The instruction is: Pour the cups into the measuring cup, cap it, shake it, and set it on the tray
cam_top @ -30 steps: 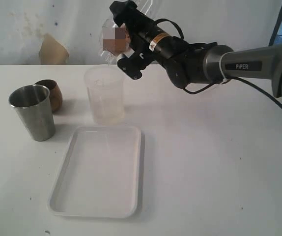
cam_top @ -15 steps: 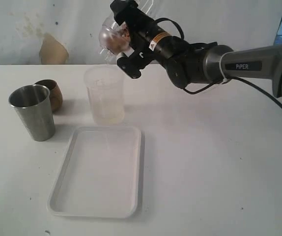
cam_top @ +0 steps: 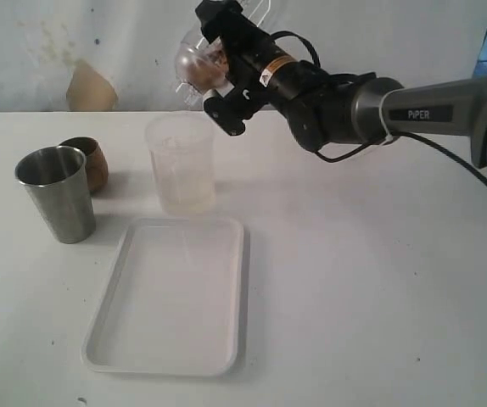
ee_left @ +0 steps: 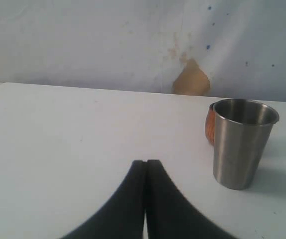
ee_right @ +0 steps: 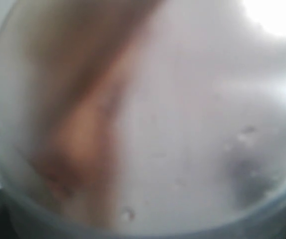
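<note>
A robot test bench in a plain, worn room rather than a kitchen. A bare white surface [cam_top: 379, 322] carries only a few cups [cam_top: 57, 203] and a white tray [cam_top: 171, 297]. A black-and-grey arm [cam_top: 430, 110] marked PiPER trails a cable [cam_top: 468, 172] over it. The whitewashed wall [cam_top: 40, 42] behind is stained (one tan patch [cam_top: 91, 86] near its foot).

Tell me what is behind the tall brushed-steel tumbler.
A small rounded copper-brown cup stands just behind the tall brushed-steel tumbler. The tumbler covers part of the cup's side. Whether they touch, and what the cup holds, cannot be seen.
</note>
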